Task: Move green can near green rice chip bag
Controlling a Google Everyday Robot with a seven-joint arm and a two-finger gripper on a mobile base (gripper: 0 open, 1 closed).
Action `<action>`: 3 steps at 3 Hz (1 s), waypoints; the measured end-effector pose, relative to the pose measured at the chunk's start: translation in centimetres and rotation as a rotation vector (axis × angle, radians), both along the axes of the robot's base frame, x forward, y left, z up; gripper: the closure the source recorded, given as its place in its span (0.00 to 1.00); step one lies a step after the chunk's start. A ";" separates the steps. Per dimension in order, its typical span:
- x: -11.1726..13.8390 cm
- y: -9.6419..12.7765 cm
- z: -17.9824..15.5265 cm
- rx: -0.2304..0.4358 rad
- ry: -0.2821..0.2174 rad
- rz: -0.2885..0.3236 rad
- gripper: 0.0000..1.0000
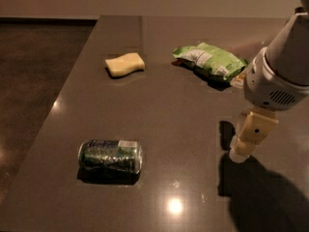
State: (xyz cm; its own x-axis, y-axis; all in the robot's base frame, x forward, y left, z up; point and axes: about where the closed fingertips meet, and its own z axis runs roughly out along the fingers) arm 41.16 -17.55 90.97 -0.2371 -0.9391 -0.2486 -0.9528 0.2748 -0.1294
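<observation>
The green can lies sideways at the counter front, well apart from the green rice chip bag; the hand hangs at right, touching neither, fully open

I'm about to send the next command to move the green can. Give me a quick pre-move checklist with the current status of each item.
1. Green can located: ok, it lies on its side at the near left of the table.
2. End effector at the can: not ok, it hangs to the can's right, apart from it.
3. Green rice chip bag in view: ok, at the far side, lying flat.
4. Sponge off the can-to-bag line: ok, it sits left of the bag.
5. Can near bag: not ok, they lie well apart.
</observation>
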 end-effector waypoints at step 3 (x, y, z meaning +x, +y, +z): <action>-4.7 5.6 -4.2 0.129 0.054 0.162 0.00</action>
State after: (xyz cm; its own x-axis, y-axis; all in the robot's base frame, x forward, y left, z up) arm 36.49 -11.95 86.75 -0.1017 -0.9274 -0.3600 -0.9905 0.1282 -0.0505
